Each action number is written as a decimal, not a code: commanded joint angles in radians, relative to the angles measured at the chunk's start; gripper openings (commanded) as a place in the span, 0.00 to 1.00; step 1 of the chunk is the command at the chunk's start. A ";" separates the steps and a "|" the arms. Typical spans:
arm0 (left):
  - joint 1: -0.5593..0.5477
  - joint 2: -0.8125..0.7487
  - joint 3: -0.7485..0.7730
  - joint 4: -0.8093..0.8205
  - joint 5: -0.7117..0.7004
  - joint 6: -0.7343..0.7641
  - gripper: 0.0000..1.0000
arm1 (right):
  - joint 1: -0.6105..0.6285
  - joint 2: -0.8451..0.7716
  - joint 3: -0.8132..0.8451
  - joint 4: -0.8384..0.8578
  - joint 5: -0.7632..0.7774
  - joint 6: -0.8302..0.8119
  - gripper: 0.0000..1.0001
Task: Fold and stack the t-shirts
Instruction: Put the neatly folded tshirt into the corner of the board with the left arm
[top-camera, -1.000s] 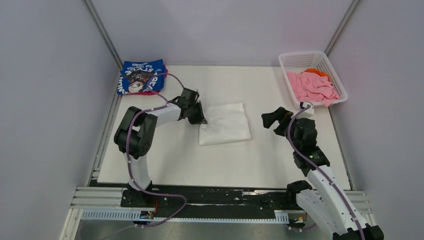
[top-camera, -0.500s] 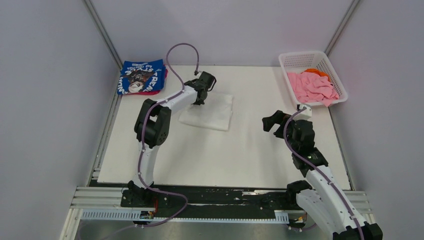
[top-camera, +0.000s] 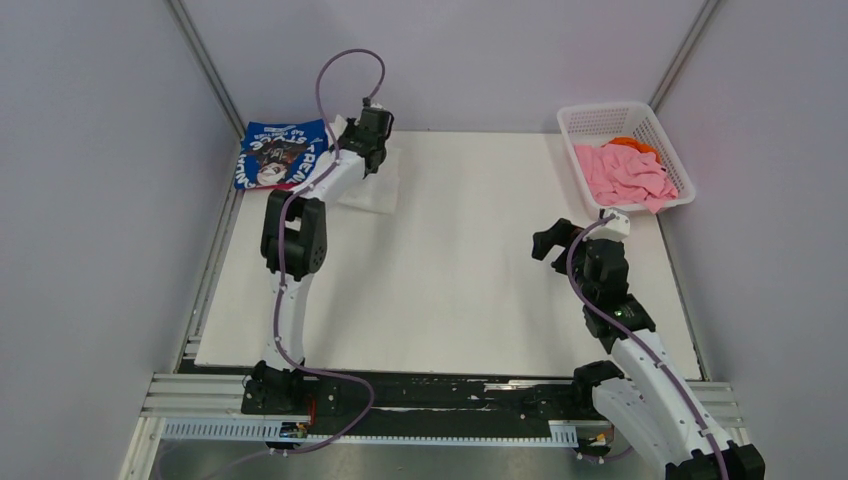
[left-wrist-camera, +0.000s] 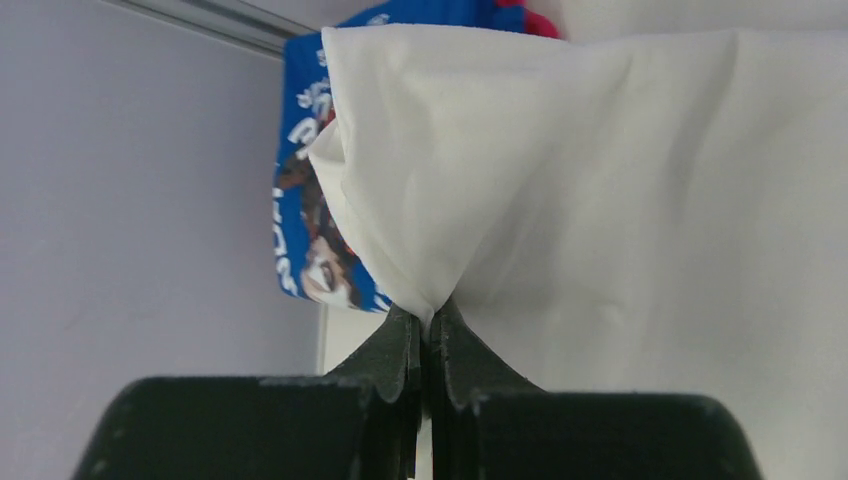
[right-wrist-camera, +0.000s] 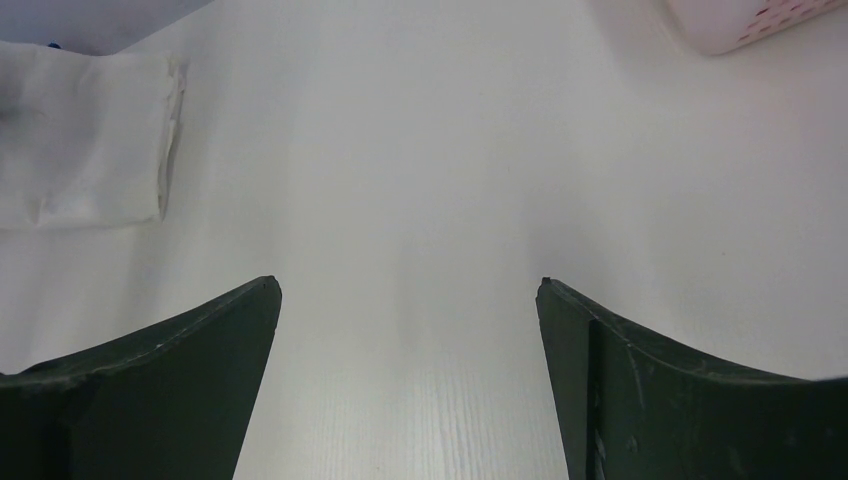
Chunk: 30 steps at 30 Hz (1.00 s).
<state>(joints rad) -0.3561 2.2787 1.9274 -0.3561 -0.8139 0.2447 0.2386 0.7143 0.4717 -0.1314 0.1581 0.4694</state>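
Nearest me, my right gripper (top-camera: 552, 238) hangs over the bare white table (top-camera: 470, 290). Its two fingers are spread wide apart with nothing between them, and its own camera shows only tabletop in the gap.

Farther out, my left arm stretches toward the far left corner. There my left gripper (left-wrist-camera: 430, 322) is pinched tight on the edge of the folded white t-shirt (left-wrist-camera: 620, 180). The cloth gathers into a small peak where the fingers meet and fans out beyond them. From above, the white t-shirt sits on the table partly under my wrist, just beside the blue t-shirt (top-camera: 280, 152). Its raised corner reaches toward the blue one, but I cannot tell whether the two touch.

The blue t-shirt lies folded in the far left corner, with white lettering and a printed picture facing up. A pink-red edge (top-camera: 312, 184) shows beneath it.

At the far right corner stands the white basket (top-camera: 600, 118). It holds a crumpled pink t-shirt (top-camera: 625, 172), with an orange t-shirt (top-camera: 632, 142) behind it.
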 joint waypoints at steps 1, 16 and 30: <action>0.048 -0.024 0.054 0.207 -0.069 0.250 0.00 | -0.002 0.006 0.017 0.003 0.047 -0.005 1.00; 0.125 -0.126 0.104 0.303 -0.032 0.414 0.00 | -0.001 0.077 0.038 -0.002 0.094 0.000 1.00; 0.134 -0.234 0.118 0.285 -0.032 0.404 0.00 | -0.002 0.068 0.029 -0.008 0.093 0.018 1.00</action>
<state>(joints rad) -0.2367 2.1368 1.9907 -0.1226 -0.8398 0.6346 0.2386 0.7994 0.4721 -0.1547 0.2340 0.4702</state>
